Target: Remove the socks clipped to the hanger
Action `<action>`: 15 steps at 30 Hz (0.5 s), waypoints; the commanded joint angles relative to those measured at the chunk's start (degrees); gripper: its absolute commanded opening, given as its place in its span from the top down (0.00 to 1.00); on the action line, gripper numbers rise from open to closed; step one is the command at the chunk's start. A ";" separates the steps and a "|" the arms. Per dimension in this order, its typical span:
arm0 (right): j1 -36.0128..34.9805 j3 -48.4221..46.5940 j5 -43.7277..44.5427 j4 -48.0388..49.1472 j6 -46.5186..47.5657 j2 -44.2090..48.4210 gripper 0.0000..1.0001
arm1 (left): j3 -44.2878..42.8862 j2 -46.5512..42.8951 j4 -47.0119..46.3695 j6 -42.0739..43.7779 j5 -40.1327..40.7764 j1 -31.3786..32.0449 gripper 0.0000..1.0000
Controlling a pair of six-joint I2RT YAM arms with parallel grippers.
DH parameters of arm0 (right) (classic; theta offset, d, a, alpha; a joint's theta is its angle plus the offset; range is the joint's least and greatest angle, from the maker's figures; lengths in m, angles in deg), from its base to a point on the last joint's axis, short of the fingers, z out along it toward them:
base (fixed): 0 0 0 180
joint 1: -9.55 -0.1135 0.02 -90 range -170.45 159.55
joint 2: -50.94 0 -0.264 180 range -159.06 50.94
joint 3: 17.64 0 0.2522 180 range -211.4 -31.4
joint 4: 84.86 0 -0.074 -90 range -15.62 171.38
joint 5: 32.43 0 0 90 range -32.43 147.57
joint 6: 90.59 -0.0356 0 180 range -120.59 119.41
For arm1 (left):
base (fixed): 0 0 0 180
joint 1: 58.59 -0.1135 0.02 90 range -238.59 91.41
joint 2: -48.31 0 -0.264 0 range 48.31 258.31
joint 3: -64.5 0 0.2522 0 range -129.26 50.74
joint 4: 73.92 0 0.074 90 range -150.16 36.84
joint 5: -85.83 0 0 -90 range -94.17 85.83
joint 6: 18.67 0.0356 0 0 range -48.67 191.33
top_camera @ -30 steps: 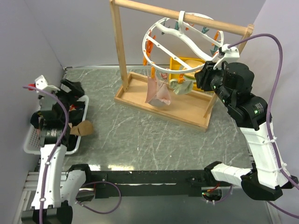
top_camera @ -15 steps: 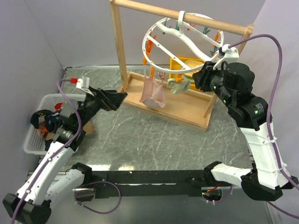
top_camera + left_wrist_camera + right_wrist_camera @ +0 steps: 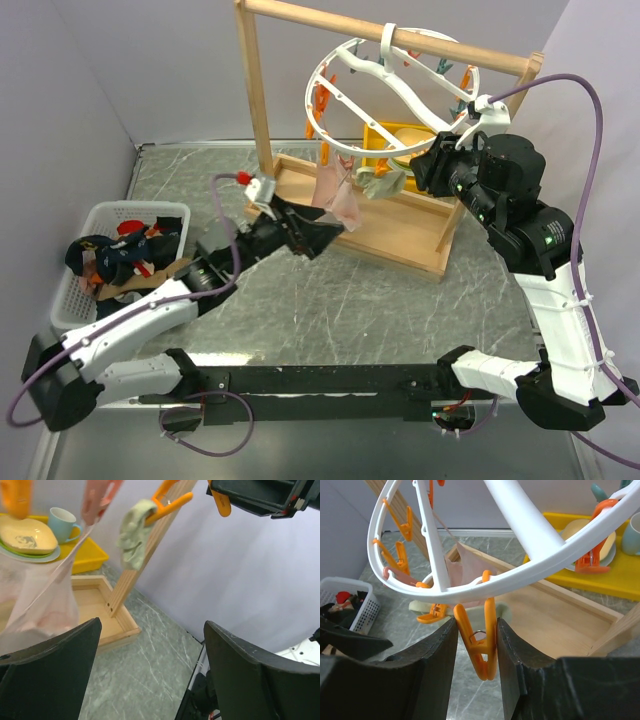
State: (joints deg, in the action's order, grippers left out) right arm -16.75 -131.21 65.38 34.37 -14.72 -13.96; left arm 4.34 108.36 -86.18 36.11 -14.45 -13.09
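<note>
The socks (image 3: 120, 252) nearest me lie heaped in a white basket (image 3: 72, 300). It sits well behind the left pincer (image 3: 322, 238) and off to its left, back alongside its arm. That pincer is stretched out high over the grey table (image 3: 330, 300), its jaws spread wide with nothing between them.

Just ahead of its tips and a little above hangs a pink sock (image 3: 338, 200). The sock's lower edge comes so near the upper finger that I cannot tell whether the two touch. Further ahead and to this pincer's right dangles a pale green sock (image 3: 134, 532).

Both socks hang from the hanger (image 3: 520, 517), a big white ring hooked over the top rail of a wooden frame (image 3: 258, 110) and tilted above the frame's flat base.

The right pincer (image 3: 476, 630) is up at the ring, with the white rim running directly above its fingers. Its jaws are pressed in on an orange clip (image 3: 481, 655) that hangs down from that rim, one finger flat against each side of the clip.

Beyond this pincer and to its right, behind the frame, sits a yellow tray (image 3: 620, 582). On it are a plate (image 3: 25, 535) and a pale blue cup (image 3: 62, 522).
</note>
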 commanded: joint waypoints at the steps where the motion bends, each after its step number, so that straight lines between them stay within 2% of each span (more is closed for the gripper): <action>1: 0.55 0.93 -0.17 -2.57 -0.90 1.71 0.57 | -7.56 5.24 -5.62 5.16 4.39 3.72 0.10; 6: 0.55 0.67 -0.61 -2.57 -1.07 1.80 0.57 | -11.35 12.09 -6.58 9.64 8.35 5.39 0.11; 12: 0.55 0.05 -0.52 -2.66 -1.07 1.88 0.57 | -16.35 19.22 -9.40 10.17 7.73 5.92 0.16; 15: 0.55 0.05 -0.69 -2.48 -1.25 2.06 0.57 | -19.86 22.82 -7.12 10.70 10.10 6.27 0.20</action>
State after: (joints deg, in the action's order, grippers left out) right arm -16.67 -130.90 64.68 34.55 -15.13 -13.85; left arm -9.88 127.90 -91.55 45.01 -7.11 -7.61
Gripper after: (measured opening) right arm 0.430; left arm 0.826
